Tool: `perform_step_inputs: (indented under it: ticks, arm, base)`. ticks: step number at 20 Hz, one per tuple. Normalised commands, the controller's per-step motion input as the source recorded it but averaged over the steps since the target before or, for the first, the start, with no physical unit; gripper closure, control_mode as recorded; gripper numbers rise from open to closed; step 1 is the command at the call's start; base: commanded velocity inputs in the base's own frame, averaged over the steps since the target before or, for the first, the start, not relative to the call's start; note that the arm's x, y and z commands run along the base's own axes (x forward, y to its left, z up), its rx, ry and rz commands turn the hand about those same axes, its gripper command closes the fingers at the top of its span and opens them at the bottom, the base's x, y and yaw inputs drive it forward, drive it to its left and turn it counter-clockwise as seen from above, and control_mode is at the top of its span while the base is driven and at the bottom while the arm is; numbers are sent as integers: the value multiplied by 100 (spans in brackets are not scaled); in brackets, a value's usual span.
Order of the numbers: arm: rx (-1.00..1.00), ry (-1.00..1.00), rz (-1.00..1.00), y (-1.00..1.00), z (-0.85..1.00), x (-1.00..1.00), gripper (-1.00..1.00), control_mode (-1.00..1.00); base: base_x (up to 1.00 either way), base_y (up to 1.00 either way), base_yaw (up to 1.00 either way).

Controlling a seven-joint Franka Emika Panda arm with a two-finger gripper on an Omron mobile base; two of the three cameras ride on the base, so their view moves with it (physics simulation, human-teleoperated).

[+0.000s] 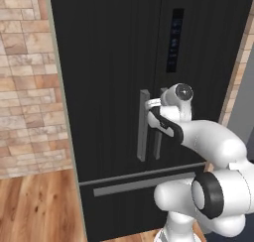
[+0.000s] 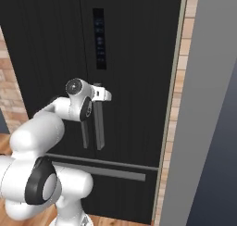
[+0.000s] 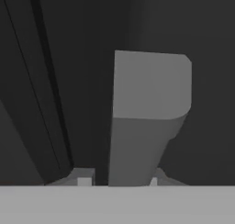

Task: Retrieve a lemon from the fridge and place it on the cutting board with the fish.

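The black fridge (image 1: 109,62) (image 2: 139,58) stands with both doors and its lower drawer closed. Two grey bar handles run down its middle seam. My gripper (image 1: 155,106) (image 2: 101,96) (image 3: 120,179) is at the upper end of the right door's handle (image 1: 158,142) (image 2: 99,128). In the hand view that grey handle (image 3: 147,108) rises between my two fingertips, which are still open around it. The lemon is hidden behind the closed doors. The cutting board and the fish are out of view.
A brick wall (image 1: 25,87) and wooden floor (image 1: 39,206) lie left of the fridge. A grey wall (image 2: 208,104) stands close on its right. The left door's handle (image 1: 143,127) sits right beside the right door's. A long drawer handle (image 1: 144,184) crosses below.
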Motion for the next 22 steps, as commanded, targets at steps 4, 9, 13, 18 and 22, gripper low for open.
perform_step_inputs:
  ticks: [4, 9, 13, 18, 22]
  arm:
    - [0, 5, -6, -2, 9, -8, 100, -100]
    - [0, 0, -8, -24, 23, -69, 100, -100]
    - [0, 0, -2, -27, 24, -86, 100, -100]
    - [5, 9, 1, -59, 28, -92, 100, -100]
    - [9, 12, 6, -80, 33, -100, 100, -100]
  base:
    - [0, 0, 0]
    - [0, 0, 0]
    - [0, 0, 0]
    - [0, 0, 0]
    - [0, 0, 0]
